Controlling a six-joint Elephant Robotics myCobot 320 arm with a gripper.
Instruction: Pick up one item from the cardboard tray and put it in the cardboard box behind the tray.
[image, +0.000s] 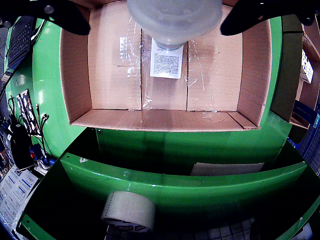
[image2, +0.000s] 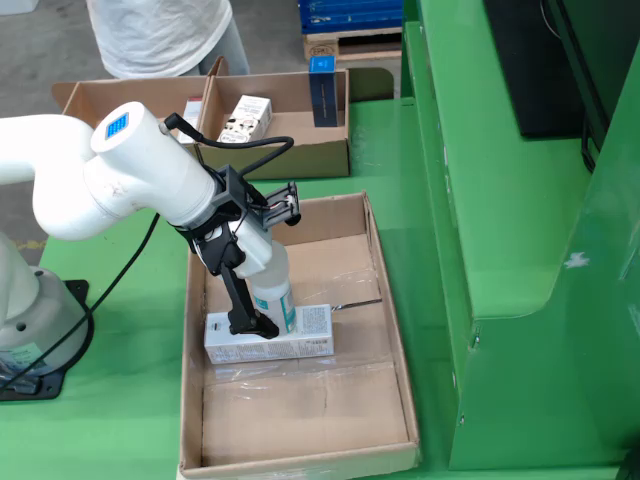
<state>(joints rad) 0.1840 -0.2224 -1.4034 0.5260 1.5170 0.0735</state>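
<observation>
In the view from the side, my gripper (image2: 264, 312) is down inside the large cardboard box (image2: 392, 330), open around a white plastic bottle (image2: 272, 280) with a teal label, which is tilted. The bottle's foot is over the top of a white carton (image2: 270, 347) lying flat on the box floor. The view that rides on the gripper shows the bottle (image: 174, 17) between my two black fingers (image: 65, 17), over the box floor (image: 115, 65). A white printed label (image: 166, 64) shows just below it. The divided cardboard tray (image2: 92, 97) stands beyond the box and holds a small carton (image2: 245, 118).
A tall green cabinet (image2: 500, 250) runs along the box's right side in the side view. A person (image2: 160, 35) stands behind the tray. A tape roll (image: 129, 210) lies on a green ledge below the box in the gripper view. Cables and clutter (image: 25, 130) sit at the left.
</observation>
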